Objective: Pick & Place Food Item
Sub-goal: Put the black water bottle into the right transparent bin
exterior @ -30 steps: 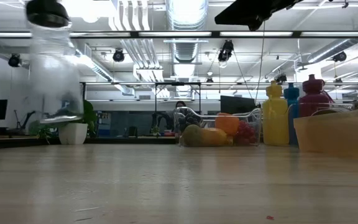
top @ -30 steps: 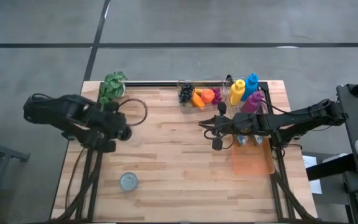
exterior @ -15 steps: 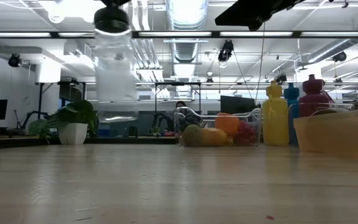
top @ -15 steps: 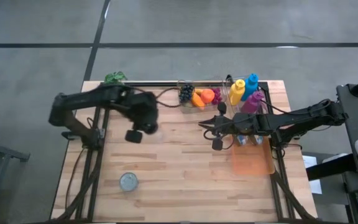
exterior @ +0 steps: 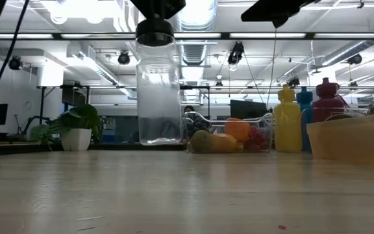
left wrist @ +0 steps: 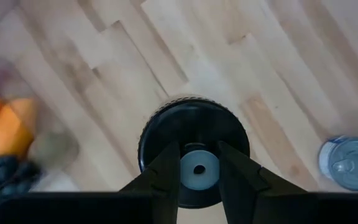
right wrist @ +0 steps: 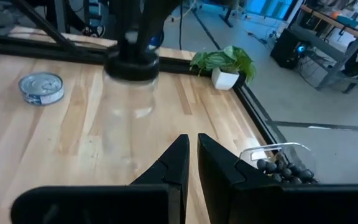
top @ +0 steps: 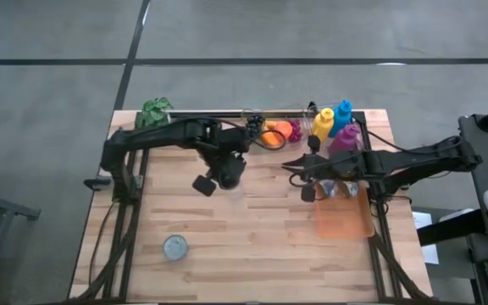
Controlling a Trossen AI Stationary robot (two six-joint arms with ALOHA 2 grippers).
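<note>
We are holding the clear jar [exterior: 158, 91] by its black lid [left wrist: 194, 158], left gripper [left wrist: 198, 171] clamped on it, hanging above the table [top: 252, 246] near the fruit basket [top: 271, 129]; our right gripper [right wrist: 191, 152] is waiting, fingers together, beside the bottles [top: 333, 123]

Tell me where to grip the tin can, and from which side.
Come straight down and close the fingers across the tin can's round side wall. It stands flat end up, low, with bare table around it, so any direction across works.
</note>
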